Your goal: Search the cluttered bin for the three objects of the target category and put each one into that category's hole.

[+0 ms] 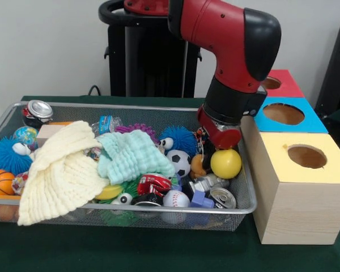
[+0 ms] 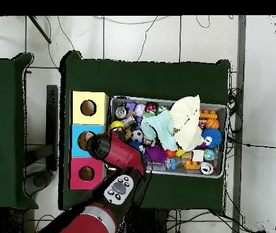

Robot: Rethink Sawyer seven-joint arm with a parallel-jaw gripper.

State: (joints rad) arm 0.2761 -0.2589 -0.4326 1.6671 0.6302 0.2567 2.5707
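I have the end effector [image 1: 214, 148] down in the bin [image 1: 246, 207], at the end nearest the three wooden boxes, just beside the yellow ball [image 1: 226, 164]. The wrist housing hides the fingers, which are set nearly closed, so I cannot tell whether they are holding anything. The bin sits on the green tabletop [image 1: 158, 252] with the yellow-topped box [image 1: 303, 187] next to it, then the blue-topped box [image 1: 283, 115] and the red-topped box [image 1: 279, 83]. I judge this to be the search-and-grasp step. The next move calls for a clean lift clear of the mesh wall, then a carry to the right hole (which category is wanted I cannot tell). Cans and bottles carry labels, but none is legible.
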